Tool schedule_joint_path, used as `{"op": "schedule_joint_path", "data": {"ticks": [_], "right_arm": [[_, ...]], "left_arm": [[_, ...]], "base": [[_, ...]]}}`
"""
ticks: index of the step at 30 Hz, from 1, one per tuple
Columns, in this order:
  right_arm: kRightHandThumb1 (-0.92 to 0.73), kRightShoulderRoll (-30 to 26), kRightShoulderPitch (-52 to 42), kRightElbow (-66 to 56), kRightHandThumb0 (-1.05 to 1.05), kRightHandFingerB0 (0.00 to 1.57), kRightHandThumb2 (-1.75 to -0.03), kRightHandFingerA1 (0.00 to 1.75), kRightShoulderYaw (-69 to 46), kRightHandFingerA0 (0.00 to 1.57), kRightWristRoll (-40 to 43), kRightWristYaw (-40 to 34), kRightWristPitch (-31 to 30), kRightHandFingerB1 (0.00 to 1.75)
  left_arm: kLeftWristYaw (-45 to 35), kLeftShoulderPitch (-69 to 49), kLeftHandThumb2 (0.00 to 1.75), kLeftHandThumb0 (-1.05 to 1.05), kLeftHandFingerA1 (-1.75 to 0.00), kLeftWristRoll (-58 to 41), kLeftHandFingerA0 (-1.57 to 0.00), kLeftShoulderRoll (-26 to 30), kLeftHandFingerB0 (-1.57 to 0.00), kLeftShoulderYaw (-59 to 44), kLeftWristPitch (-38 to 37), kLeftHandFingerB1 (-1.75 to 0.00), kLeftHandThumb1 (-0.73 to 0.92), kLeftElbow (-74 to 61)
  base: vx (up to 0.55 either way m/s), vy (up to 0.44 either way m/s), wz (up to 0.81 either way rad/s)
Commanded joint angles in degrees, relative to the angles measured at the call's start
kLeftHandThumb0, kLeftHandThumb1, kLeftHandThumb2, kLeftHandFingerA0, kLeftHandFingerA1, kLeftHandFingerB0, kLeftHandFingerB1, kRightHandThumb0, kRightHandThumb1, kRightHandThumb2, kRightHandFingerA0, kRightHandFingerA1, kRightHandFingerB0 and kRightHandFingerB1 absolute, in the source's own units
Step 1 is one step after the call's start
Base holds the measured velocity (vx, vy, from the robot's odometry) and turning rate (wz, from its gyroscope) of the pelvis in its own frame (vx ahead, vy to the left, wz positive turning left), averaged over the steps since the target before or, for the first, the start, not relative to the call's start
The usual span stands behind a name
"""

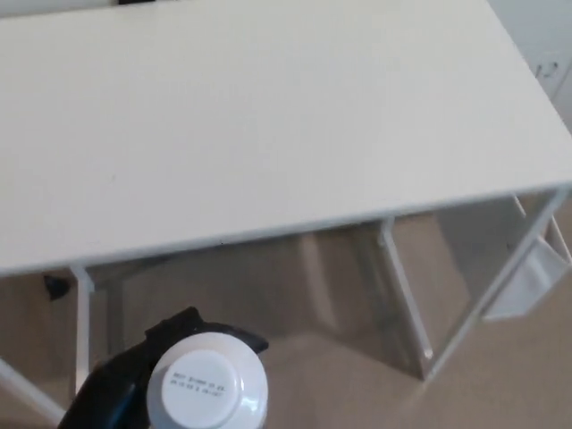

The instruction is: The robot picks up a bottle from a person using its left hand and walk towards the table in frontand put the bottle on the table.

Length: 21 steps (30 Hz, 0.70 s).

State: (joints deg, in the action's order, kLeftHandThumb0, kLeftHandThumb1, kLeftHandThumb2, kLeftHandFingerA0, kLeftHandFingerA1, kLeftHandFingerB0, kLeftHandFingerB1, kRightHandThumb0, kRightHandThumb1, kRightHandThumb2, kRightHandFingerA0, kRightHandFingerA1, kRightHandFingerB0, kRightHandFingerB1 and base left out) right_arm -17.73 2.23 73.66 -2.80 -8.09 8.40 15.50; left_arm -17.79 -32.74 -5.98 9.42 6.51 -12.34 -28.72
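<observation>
A white bottle (207, 382) shows at the bottom left of the head view, seen from above so that its round white cap with small printed text faces me. My black left hand (125, 384) is shut on it, fingers wrapped around its sides. The bottle hangs in front of and below the near edge of the white table (268, 125), over the floor. My right hand does not show.
The table's white legs and frame (407, 295) stand under its near edge. Beige floor (500, 375) lies below. A small dark object (55, 286) sits on the floor at the left, under the table.
</observation>
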Motion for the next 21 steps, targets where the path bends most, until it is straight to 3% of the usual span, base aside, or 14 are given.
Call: {"op": "schedule_joint_path", "data": {"ticks": [1, 4, 5, 6, 7, 21], "right_arm": [[-0.51, -0.68, 0.26, -0.13, -0.57, 0.32, -0.9, 0.54, -0.26, 0.4, 0.59, 0.51, -0.46, 0.48], [-0.51, -0.71, 0.44, -0.2, -0.58, 0.31, -0.89, 0.54, -0.34, 0.4, 0.66, 0.51, -0.76, 0.48], [-0.63, -0.86, 0.46, -0.19, -0.56, 0.43, -0.6, 0.4, 0.17, 0.46, 0.1, 0.36, -0.68, 0.36], [-0.53, -1.12, 0.92, -0.25, -0.57, 0.28, -0.9, 0.55, 0.65, 0.41, -0.38, 0.51, -0.49, 0.47], [-0.64, -1.17, 1.01, -0.26, -0.57, 0.39, -0.6, 0.39, 0.97, 0.45, -0.65, 0.21, -0.48, 0.36], [-0.64, -1.25, 1.24, -0.15, -0.58, 0.4, -0.6, 0.4, 1.54, 0.46, -0.46, -0.13, -1.45, 0.36]], "left_arm": [[-0.21, 0.87, 0.78, -0.11, -1.14, -1.41, -1.17, 0.18, -0.86, -0.05, -0.94, -1.05, 0.78, -0.98], [-0.27, 1.12, 0.79, -0.11, -1.15, -1.68, -1.16, 0.11, -0.86, 0.02, -0.59, -1.05, 0.77, -1.43], [-0.23, 0.97, 0.79, -0.11, -1.14, -1.65, -1.17, 0.19, -0.86, -0.02, -0.45, -1.04, 0.77, -1.91], [-0.13, 1.83, 0.79, -0.1, -1.14, -1.64, -1.16, 0.13, -0.86, -0.04, -0.14, -1.05, 0.77, -2.31], [-0.1, 1.85, 0.78, -0.1, -1.14, -1.67, -1.16, 0.12, -0.86, -0.04, 0.03, -1.05, 0.77, -2.52], [0.4, 4.65, 0.76, -0.09, -1.16, -2.91, -1.15, -0.14, -0.87, -1.71, 1.19, -1.04, 0.8, -3.93]], "base": [[0.37, -0.166, -0.82], [0.29, -0.138, 0.29], [0.27, -0.12, 0.0], [0.26, -0.109, -0.05], [0.16, -0.079, -0.01], [0.08, 0.102, 0.0]]}}
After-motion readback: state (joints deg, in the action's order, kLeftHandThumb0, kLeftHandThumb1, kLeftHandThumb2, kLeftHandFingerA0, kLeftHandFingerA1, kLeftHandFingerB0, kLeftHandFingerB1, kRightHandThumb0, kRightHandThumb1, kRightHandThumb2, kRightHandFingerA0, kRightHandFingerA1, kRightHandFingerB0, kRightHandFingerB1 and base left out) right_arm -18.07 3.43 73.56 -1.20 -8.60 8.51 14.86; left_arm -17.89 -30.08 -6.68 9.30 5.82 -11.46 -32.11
